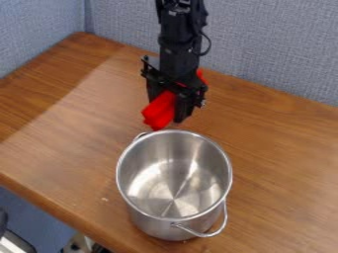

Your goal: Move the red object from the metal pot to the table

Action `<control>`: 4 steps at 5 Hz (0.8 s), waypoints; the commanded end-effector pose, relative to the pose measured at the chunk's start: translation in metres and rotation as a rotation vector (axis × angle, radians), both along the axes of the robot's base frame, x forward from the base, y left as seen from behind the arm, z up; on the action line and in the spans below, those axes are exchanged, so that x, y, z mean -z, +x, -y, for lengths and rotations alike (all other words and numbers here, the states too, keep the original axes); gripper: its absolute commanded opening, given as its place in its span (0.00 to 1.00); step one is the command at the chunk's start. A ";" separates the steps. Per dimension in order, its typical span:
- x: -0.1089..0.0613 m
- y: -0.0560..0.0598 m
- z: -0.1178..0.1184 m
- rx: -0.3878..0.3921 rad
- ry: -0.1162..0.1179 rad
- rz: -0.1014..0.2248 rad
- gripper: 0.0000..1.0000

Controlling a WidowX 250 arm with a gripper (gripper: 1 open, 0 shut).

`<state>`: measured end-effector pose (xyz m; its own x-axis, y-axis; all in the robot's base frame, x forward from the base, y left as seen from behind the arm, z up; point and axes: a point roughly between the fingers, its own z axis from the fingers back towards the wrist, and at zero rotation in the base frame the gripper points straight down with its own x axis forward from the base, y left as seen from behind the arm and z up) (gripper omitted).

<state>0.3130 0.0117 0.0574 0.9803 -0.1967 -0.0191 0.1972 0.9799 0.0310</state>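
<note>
While the black claw (pixel 169 99) is clamped on the bright red, elongated rectangular block (pixel 160 110), that block hangs low over the brown wood-grain desk (pixel 66 99), just beyond the far rim of the shiny cylindrical stainless-steel pot (pixel 173 185), which now stands empty. Whether the block's lower end already touches the wood cannot be told from this angle.

The main risk, as I judge it, is the closeness of the pot: the block sits near its far rim, so a release from any height could let the block tip or bounce toward the rim and knock against it or fall back inside. The block also looks tilted in the grip, held around its middle, so it may topple as the claw lets go. Pressing down too hard could jam it against the desk.

Nothing else lies on the desk. To the left and far side there is open wood; the blue-grey wall (pixel 264 40) stands behind the arm, and the pot's thin wire handle (pixel 201 227) hangs at the near side, out of the way.
</note>
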 end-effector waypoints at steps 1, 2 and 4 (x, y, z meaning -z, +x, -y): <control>-0.022 0.013 0.004 0.010 0.004 0.082 0.00; -0.023 0.014 0.006 0.011 0.005 0.087 0.00; -0.026 0.016 0.009 0.008 0.013 0.098 0.00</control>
